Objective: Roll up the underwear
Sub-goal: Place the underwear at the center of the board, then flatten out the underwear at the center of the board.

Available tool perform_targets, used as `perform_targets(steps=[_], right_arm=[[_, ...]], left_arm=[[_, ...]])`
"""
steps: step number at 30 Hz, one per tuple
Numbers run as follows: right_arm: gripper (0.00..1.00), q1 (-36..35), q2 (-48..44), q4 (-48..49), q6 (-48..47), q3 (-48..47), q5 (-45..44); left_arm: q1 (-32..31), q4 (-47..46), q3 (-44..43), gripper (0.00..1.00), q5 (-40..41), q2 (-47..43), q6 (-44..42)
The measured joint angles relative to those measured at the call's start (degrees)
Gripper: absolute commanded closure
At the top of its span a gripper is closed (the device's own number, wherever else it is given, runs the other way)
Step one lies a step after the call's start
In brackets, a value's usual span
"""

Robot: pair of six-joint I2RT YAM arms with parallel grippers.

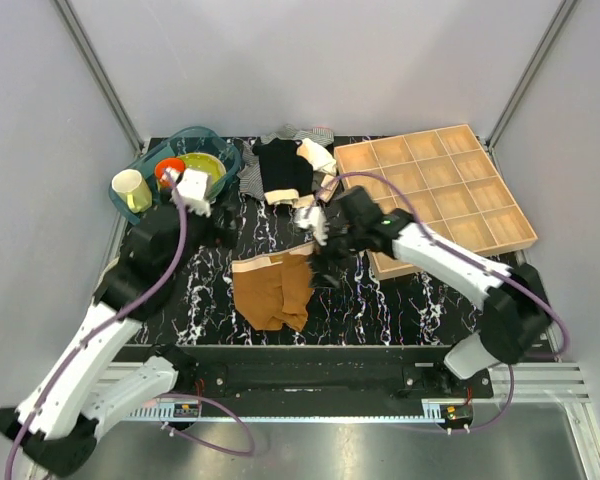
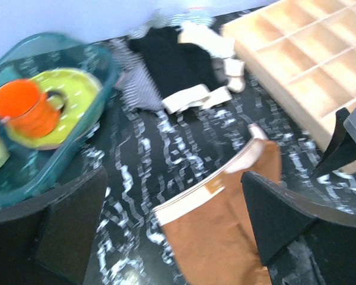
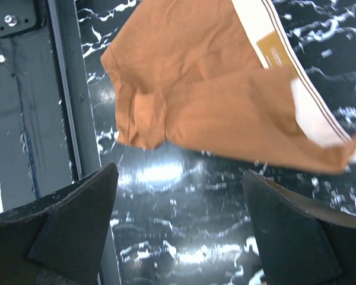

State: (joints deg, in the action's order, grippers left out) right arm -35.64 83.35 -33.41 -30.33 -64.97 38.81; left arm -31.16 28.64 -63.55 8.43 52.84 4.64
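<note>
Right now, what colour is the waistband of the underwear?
The waistband is pale beige; right wrist view.

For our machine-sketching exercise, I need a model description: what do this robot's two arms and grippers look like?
The left arm and right arm are both built from white shell links joined by black joints. A thin purple cable loops loosely along each. The left gripper and right gripper have broad, matte black, wedge-shaped fingers. No lettering is readable.
</note>
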Motion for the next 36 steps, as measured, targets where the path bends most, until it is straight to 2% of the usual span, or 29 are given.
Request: perform_targets(steps=[3,6,10,15,19,20,21,24,25,28,31,34,36], right_arm=[[0.11,-8.4,8.9,2.1,6.5,-6.7,-7.9],[0.13,-14.6,18.3,3.6,13.6,-13.6,-16.1],[0.18,-18.4,26.4,4.5,20.5,-17.4,-24.5],[0.23,-19.3,31.6,3.6,24.7,-18.7,-31.9],[0.33,-20.2,33.0,3.5,25.4,-19.1,-35.8],[0.38,-20.5,33.1,3.5,25.3,-19.1,-36.8],[0.48,-20.7,33.1,3.4,25.2,-19.1,-37.7],[0.60,-21.1,33.0,3.1,24.6,-18.7,-39.9],[0.68,-21.1,32.8,3.0,24.3,-18.3,-40.5],[0.79,-21.1,31.2,2.4,23.3,-15.7,-42.9],[0.79,-21.0,28.4,1.6,22.2,-13.0,-44.7],[0.70,-20.3,24.9,1.1,21.2,-10.6,-45.3],[0.69,-19.2,22.7,1.1,20.7,-9.3,-45.0]], left_arm=[[0.4,-1.9,9.9,0.01,6.3,-10.2,-0.7],[0.4,-0.9,18.1,0.01,10.6,-13.9,-1.0],[0.5,0.1,20.2,0.01,14.3,-14.3,-1.5],[0.9,-1.4,20.2,0.01,15.8,-16.7,-1.7],[0.9,-1.9,20.2,0.01,15.8,-17.7,-1.7],[0.9,-1.9,20.2,0.01,15.8,-17.8,-1.7],[0.9,-1.8,20.2,0.01,15.8,-17.8,-1.7],[0.9,-1.8,20.2,0.01,15.8,-17.8,-1.7],[0.9,-1.8,20.2,0.01,15.8,-17.8,-1.7],[1.0,-1.8,20.2,0.01,15.8,-17.8,-1.7],[1.1,-1.8,20.2,0.01,15.6,-17.8,-1.7],[1.2,-1.8,20.2,0.01,15.3,-17.6,-1.7],[1.4,-1.9,20.2,0.01,15.0,-17.2,-1.7]])
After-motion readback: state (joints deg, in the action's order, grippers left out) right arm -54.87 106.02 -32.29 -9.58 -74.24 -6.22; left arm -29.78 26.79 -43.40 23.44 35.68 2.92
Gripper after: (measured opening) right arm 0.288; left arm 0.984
